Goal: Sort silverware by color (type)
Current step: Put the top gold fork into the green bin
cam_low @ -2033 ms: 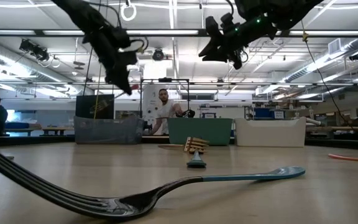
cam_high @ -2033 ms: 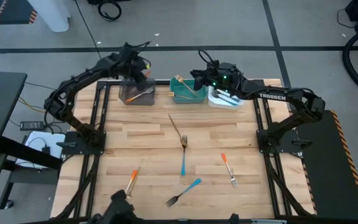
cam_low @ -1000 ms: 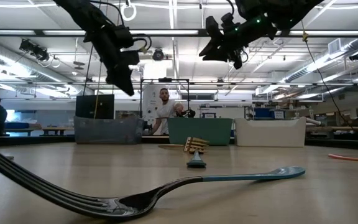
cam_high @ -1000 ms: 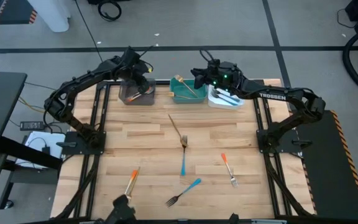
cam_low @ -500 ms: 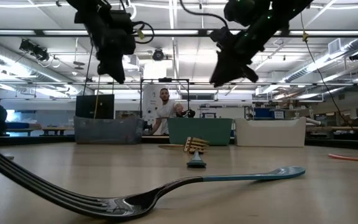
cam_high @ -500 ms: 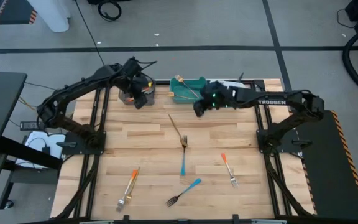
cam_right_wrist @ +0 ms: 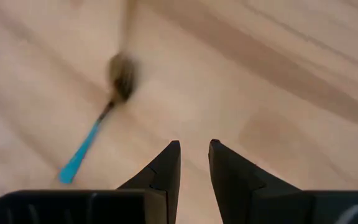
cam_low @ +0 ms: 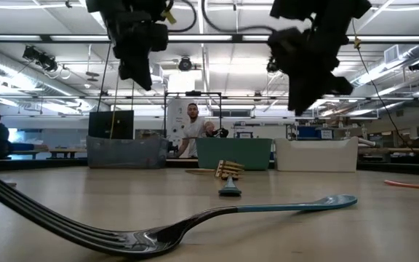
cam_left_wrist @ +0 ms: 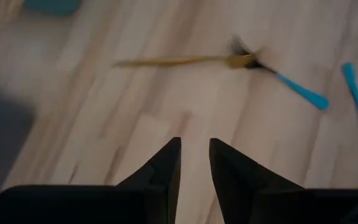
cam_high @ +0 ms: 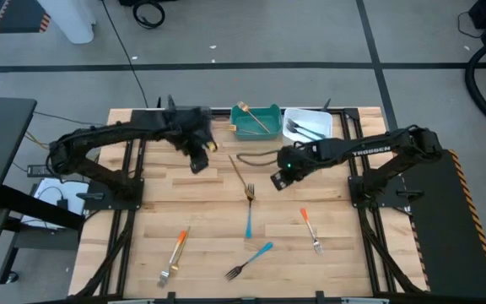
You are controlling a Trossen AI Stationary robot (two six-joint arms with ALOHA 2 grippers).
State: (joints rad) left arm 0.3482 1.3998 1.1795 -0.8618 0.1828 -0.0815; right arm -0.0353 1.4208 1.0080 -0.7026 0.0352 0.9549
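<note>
Both arms now off bins, jaws narrowly parted, empty.

In the low view the nearest dark metal fork (cam_low: 86, 233) is cut off at the left edge, and the slim orange handle (cam_low: 413, 185) at the right edge.
</note>
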